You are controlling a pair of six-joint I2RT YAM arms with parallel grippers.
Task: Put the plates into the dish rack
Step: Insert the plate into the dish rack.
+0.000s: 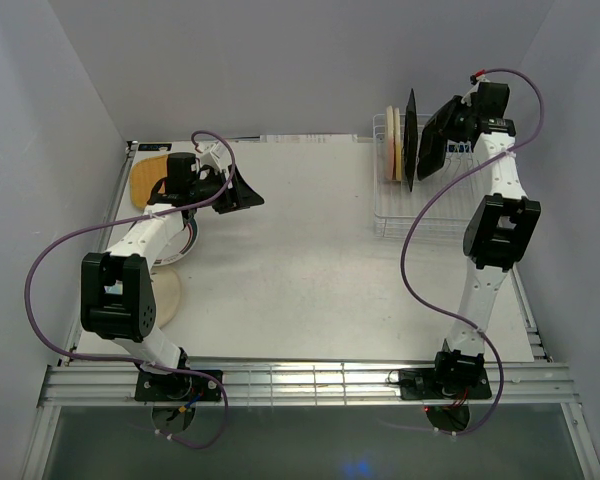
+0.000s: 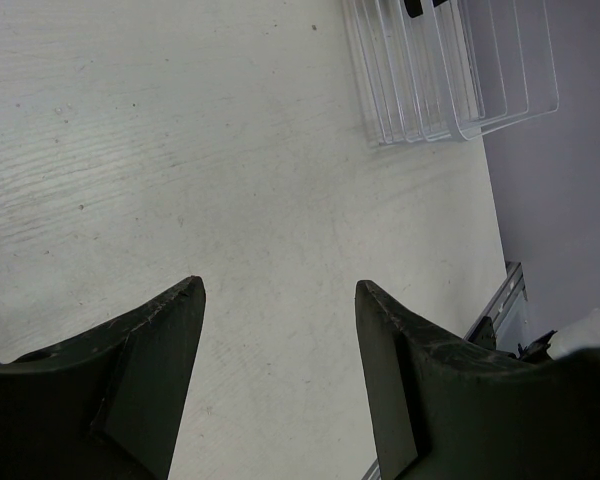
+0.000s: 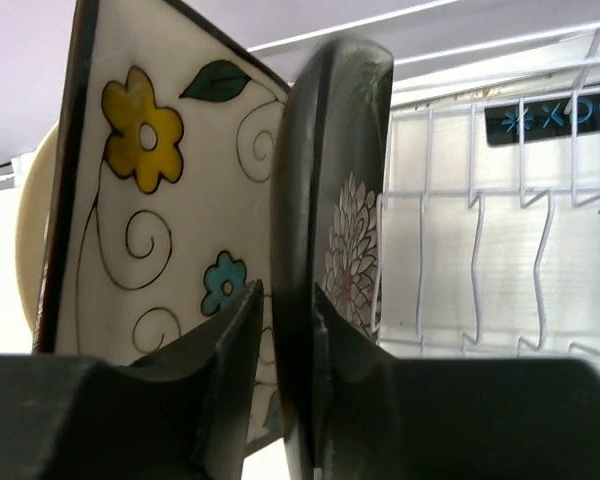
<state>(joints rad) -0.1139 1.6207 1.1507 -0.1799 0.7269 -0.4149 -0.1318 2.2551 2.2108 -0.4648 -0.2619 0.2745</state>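
The white wire dish rack (image 1: 427, 213) stands at the back right. Two round cream plates (image 1: 390, 146) stand upright in it, then a square cream floral plate (image 3: 150, 190) with a dark edge (image 1: 411, 140). My right gripper (image 1: 448, 128) is opening around the rim of the square black floral plate (image 3: 332, 170), held upright in the rack beside the cream one. My left gripper (image 1: 242, 190) hovers open and empty over bare table at the back left. An orange plate (image 1: 143, 186), a dark-rimmed plate (image 1: 188, 246) and a cream round plate (image 1: 170, 296) lie under the left arm.
In the right wrist view the rack's upright tines (image 3: 475, 260) to the right of the black plate hold nothing. The rack's near corner (image 2: 460, 130) shows far ahead of the left gripper (image 2: 280, 283). White walls close in the table on three sides.
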